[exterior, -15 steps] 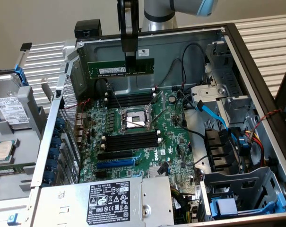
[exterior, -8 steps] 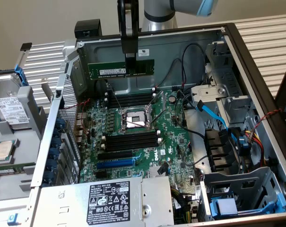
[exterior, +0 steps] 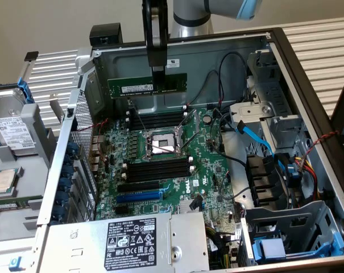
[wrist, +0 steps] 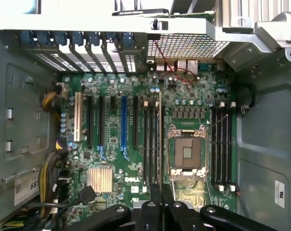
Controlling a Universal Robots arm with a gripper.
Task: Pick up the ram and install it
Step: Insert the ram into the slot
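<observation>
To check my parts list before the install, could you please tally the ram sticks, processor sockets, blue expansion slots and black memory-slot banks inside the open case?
Ram stick: 1
Processor socket: 1
Blue expansion slot: 1
Black memory-slot banks: 2
Total: 5

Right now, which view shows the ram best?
Exterior view: the ram shows its broad green face and white label, gripped by the pincer above the motherboard. The wrist view sees it edge-on, a thin strip.
</observation>
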